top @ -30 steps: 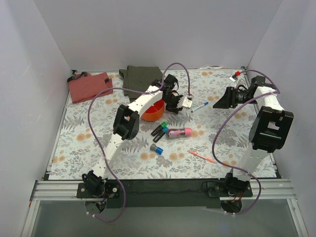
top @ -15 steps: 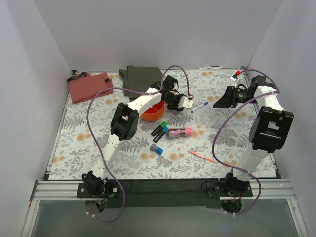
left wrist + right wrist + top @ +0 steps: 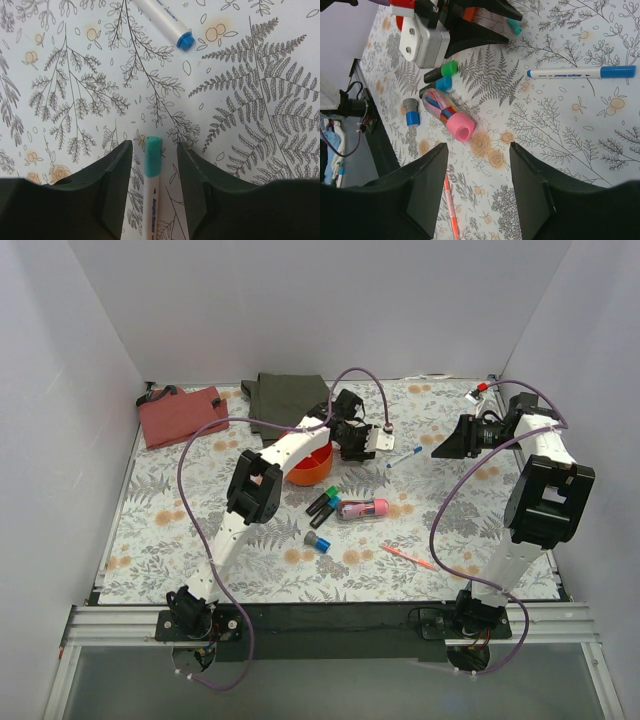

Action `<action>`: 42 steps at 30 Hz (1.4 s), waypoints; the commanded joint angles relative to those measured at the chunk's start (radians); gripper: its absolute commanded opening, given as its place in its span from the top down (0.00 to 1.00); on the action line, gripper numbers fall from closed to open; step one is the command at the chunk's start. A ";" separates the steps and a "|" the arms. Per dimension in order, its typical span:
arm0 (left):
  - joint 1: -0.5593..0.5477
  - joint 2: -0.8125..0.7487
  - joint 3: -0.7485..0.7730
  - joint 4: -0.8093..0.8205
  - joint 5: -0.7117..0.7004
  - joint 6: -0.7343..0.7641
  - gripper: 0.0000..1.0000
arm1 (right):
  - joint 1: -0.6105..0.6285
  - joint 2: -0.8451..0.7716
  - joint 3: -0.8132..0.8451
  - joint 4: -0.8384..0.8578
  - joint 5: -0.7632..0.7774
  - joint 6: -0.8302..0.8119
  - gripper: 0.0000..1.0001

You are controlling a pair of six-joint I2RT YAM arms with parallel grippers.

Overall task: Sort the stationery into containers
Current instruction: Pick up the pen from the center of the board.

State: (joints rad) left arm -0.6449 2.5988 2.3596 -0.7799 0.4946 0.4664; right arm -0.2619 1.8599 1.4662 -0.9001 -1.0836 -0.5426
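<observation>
My left gripper [image 3: 366, 439] [image 3: 154, 147] is low over the mat just right of the orange divided bowl [image 3: 312, 468]. Its jaws are open and straddle a white pen with a teal cap [image 3: 152, 167], with a narrow gap on each side. A white pen with a blue cap [image 3: 405, 455] [image 3: 165, 17] [image 3: 580, 73] lies just beyond. My right gripper [image 3: 440, 450] [image 3: 479, 146] is open and empty above the mat. Below it are the fat pink tube [image 3: 451, 116], two black markers [image 3: 440, 75], the blue-grey cylinder [image 3: 410, 111] and an orange-red pen [image 3: 451, 210].
A folded olive-green cloth [image 3: 285, 400] lies at the back behind the bowl. A folded red cloth [image 3: 182, 415] lies at the back left. White walls close in three sides. The left arm's purple cable loops over the bowl area.
My left gripper has shifted slightly toward the back, staying low beside the bowl. The right arm has not moved.
</observation>
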 commanded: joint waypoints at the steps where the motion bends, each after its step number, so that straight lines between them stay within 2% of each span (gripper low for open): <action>1: 0.017 0.024 0.027 -0.111 -0.008 -0.086 0.59 | -0.005 -0.010 0.019 -0.016 -0.053 -0.019 0.40; 15: 0.056 0.124 0.072 -0.087 0.068 -0.190 0.52 | -0.005 0.024 0.022 -0.014 -0.067 0.003 0.40; 20: 0.056 0.159 0.113 -0.114 0.113 -0.227 0.53 | -0.008 0.053 0.045 -0.017 -0.073 0.013 0.40; 28: 0.060 0.181 0.101 -0.122 0.159 -0.288 0.66 | -0.008 0.071 0.060 -0.020 -0.091 0.030 0.42; 33: 0.060 0.167 0.054 -0.133 0.170 -0.281 0.69 | -0.010 0.084 0.074 -0.020 -0.101 0.046 0.42; 34: 0.060 0.167 0.043 -0.148 0.165 -0.258 0.73 | -0.010 0.088 0.085 -0.019 -0.102 0.049 0.43; 36: 0.060 0.168 0.038 -0.147 0.160 -0.253 0.76 | -0.010 0.091 0.088 -0.020 -0.099 0.050 0.44; 37: 0.059 0.165 0.036 -0.141 0.157 -0.252 0.81 | -0.008 0.091 0.089 -0.020 -0.098 0.050 0.44; 40: 0.059 0.144 0.017 -0.079 0.160 -0.271 0.87 | -0.010 0.081 0.088 -0.020 -0.095 0.052 0.46; 42: 0.056 0.097 -0.037 0.019 0.156 -0.284 0.90 | -0.010 0.062 0.089 -0.020 -0.090 0.052 0.46</action>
State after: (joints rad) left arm -0.5713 2.6907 2.4401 -0.7746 0.7521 0.1932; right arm -0.2668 1.9396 1.5150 -0.9112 -1.1488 -0.4965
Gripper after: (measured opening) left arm 0.154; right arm 0.545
